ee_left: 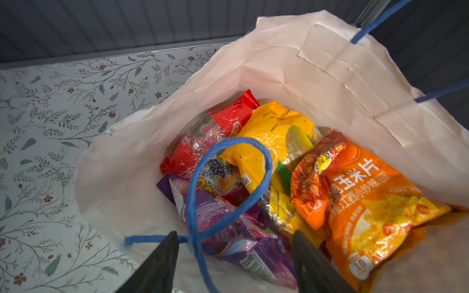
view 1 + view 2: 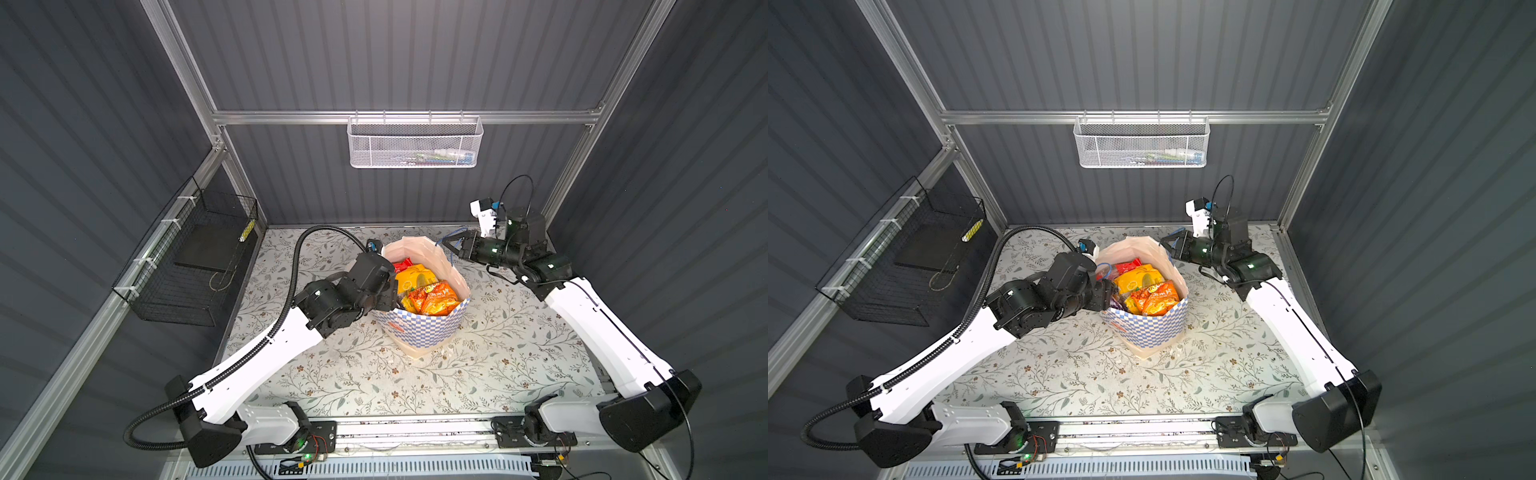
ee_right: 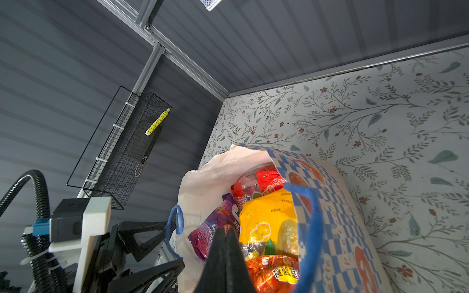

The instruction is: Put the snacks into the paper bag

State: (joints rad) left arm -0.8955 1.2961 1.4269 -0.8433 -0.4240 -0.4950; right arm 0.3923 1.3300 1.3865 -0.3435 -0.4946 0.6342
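The paper bag stands upright and open mid-table. Inside lie the snacks: an orange packet, a yellow one, a red one and a purple one. My left gripper is open at the bag's left rim, and the near blue handle loops between its fingers. At the far right rim my right gripper is shut. The far handle passes beside it, pulled taut, and no cord shows between the tips.
A white mesh basket hangs on the back wall. On the left wall hangs a black wire basket holding a yellow item. The floral tabletop spreads around the bag.
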